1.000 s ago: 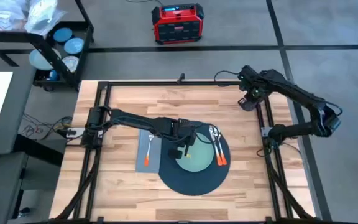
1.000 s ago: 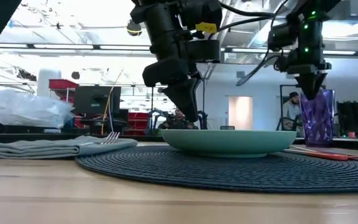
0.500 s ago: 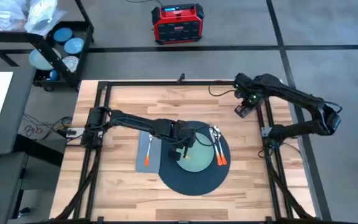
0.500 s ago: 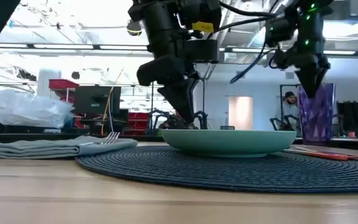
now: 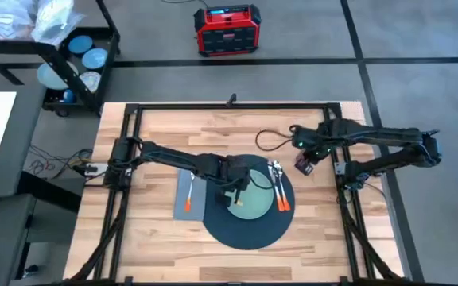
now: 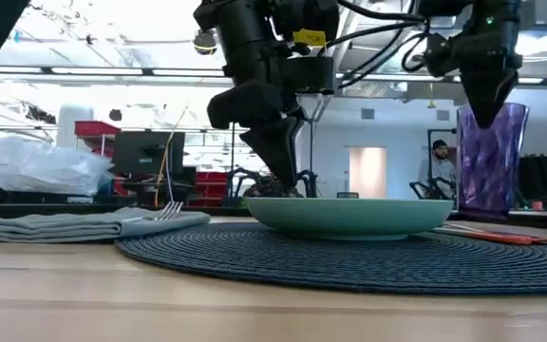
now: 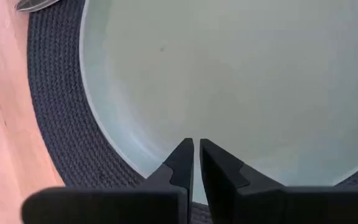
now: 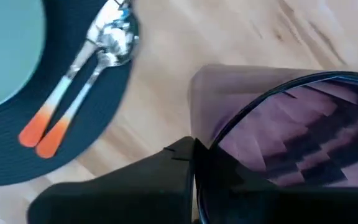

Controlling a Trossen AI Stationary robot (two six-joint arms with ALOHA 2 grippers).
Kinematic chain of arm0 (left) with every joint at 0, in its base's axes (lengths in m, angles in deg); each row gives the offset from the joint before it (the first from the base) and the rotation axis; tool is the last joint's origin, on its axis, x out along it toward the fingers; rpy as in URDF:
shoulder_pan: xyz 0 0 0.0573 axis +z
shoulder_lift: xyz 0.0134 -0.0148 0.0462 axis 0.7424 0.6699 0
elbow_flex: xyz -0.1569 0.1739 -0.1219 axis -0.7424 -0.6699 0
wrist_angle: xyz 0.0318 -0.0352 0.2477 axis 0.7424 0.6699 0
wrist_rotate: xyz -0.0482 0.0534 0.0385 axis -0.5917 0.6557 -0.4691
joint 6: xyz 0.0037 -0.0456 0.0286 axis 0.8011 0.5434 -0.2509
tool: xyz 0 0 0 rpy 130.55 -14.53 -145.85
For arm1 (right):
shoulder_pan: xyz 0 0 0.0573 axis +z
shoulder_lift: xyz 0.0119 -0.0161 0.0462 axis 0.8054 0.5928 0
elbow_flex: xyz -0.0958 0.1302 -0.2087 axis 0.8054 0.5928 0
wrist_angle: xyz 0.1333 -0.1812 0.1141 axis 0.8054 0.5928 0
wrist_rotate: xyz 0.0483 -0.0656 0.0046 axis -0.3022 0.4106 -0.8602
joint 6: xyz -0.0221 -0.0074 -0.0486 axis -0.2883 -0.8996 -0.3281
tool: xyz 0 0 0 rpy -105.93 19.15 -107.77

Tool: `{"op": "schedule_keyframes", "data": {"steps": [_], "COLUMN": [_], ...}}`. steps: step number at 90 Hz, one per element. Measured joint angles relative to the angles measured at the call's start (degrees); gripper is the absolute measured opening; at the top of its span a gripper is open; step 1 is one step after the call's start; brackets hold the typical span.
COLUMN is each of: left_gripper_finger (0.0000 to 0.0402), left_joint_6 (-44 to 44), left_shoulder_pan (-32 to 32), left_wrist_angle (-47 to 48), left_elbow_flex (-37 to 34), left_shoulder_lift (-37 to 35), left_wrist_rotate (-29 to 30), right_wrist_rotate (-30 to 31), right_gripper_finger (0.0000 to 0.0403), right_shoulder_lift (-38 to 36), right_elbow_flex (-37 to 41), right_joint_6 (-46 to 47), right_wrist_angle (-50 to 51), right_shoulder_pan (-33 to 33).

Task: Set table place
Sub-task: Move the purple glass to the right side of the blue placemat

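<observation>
While the left gripper (image 7: 196, 163) hung low over the pale green plate (image 5: 249, 200), its two dark fingers were pressed nearly together with only a sliver of gap, and nothing sat between them. That plate rested in the middle of the dark round mat (image 5: 245, 230) on the wooden table (image 5: 165, 127). Over on the right, the right gripper (image 5: 306, 161) was clamped on the rim of the purple cup (image 6: 488, 161), one finger inside the cup and one outside, as the right wrist view showed. The cup was just off the mat's edge, near the head ends of the knife (image 5: 276, 187) and spoon (image 5: 281, 189). Those two orange-handled pieces lay side by side on the mat, right of the plate. The fork (image 5: 191, 193) lay on the grey napkin (image 5: 184, 208), left of the plate, with the napkin touching the mat's edge.
</observation>
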Motion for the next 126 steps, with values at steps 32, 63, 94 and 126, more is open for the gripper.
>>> {"op": "schedule_keyframes", "data": {"steps": [32,63,94,126], "left_gripper_finger": [0.0011,0.0011,0.0011,0.0011], "left_joint_6": [0.5,-0.1,-0.1,-3.7], "left_shoulder_pan": [-0.1,-0.1,-0.1,-0.1], "left_wrist_angle": [-0.2,-0.2,-0.3,-0.9], "left_elbow_flex": [0.0,0.0,0.0,0.0], "left_shoulder_lift": [0.0,0.0,0.0,0.0], "left_wrist_rotate": [0.0,0.0,0.0,0.0], "right_wrist_rotate": [0.4,-3.0,-7.0,-4.0], "right_gripper_finger": [0.0,0.0008,0.0064,0.0089], "right_shoulder_lift": [4.9,4.1,4.1,2.2], "right_elbow_flex": [0.0,0.0,0.0,-3.9], "right_joint_6": [-1.0,-3.2,-5.6,-8.8], "right_wrist_angle": [-1.3,-3.1,-4.4,-5.9], "right_shoulder_pan": [2.3,2.3,2.8,2.7]}}
